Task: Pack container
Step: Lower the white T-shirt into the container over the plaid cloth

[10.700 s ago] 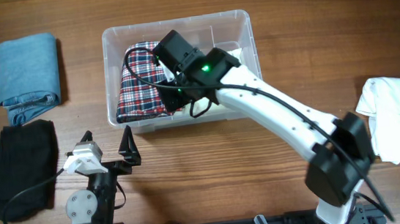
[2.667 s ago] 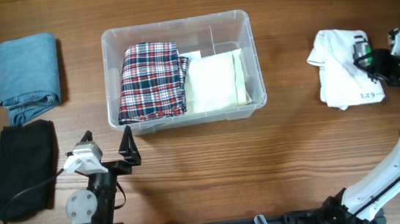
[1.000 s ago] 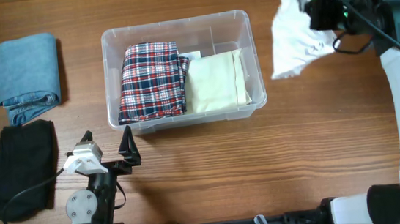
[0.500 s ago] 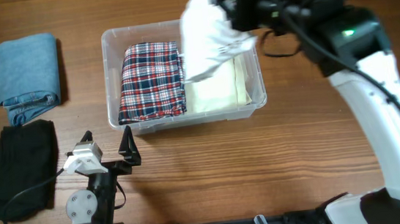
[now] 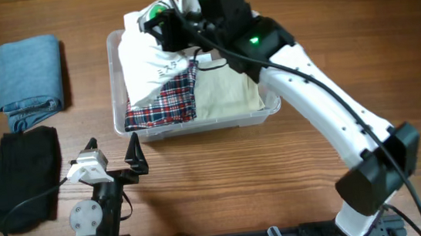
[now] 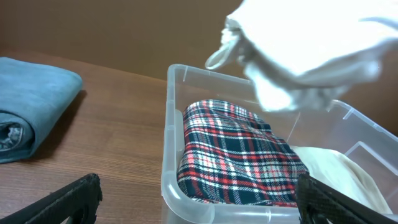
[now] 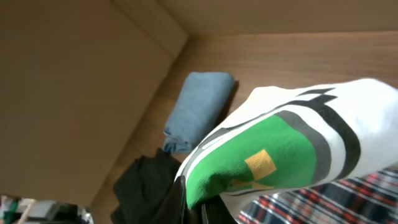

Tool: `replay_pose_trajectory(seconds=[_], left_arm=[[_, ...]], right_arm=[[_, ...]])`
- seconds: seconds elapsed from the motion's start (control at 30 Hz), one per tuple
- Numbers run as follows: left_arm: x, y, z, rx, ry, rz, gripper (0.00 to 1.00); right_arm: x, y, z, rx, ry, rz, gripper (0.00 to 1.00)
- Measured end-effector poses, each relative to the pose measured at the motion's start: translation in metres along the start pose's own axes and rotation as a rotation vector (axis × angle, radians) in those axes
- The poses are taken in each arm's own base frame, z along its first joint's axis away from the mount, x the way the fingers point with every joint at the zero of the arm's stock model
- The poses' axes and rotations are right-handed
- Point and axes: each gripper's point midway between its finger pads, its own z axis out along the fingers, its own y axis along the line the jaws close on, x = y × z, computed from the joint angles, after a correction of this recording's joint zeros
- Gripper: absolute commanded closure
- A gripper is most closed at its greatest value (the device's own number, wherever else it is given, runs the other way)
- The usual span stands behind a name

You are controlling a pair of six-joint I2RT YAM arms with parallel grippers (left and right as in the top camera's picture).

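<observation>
Nearest the base, the left gripper (image 5: 111, 143) sits low over the table (image 5: 223, 171) with its jaws spread wide and nothing between them. A black cloth (image 5: 19, 179) lies well to its left.

Just beyond it stands the container (image 5: 270, 106), lengthwise across mid-table. A folded plaid cloth (image 5: 164, 103) fills its left half and a cream cloth (image 5: 227, 93) its right, so the only room left is on top. The bin looks light and fairly stiff, with smooth walls that would likely slip. The thick rim is the place to hold it, or to steady it if it slides.

Over its far left corner the right gripper (image 5: 165, 28) grips a white T-shirt (image 5: 147, 58). The cloth is pinched in the jaws. The shirt hangs limp and bunched, partly past the far wall — it may drape over the rim unless brought nearer.

Bare wood lies open to the right, while a blue folded cloth (image 5: 28, 73) lies far left, well apart.
</observation>
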Motion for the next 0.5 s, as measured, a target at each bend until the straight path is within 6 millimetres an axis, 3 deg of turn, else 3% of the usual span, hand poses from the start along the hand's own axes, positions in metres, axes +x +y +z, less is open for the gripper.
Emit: replay_pose_trajectory(seconds=[0.3, 0.5], left_arm=[[0.0, 0.0, 0.0, 0.0, 0.0, 0.0, 0.0], [0.0, 0.0, 0.0, 0.0, 0.0, 0.0, 0.0]], right_arm=[[0.023, -0.032, 0.045, 0.027, 0.05, 0.059, 0.96], [0.036, -0.043, 0.059, 0.04, 0.082, 0.077, 0.96]])
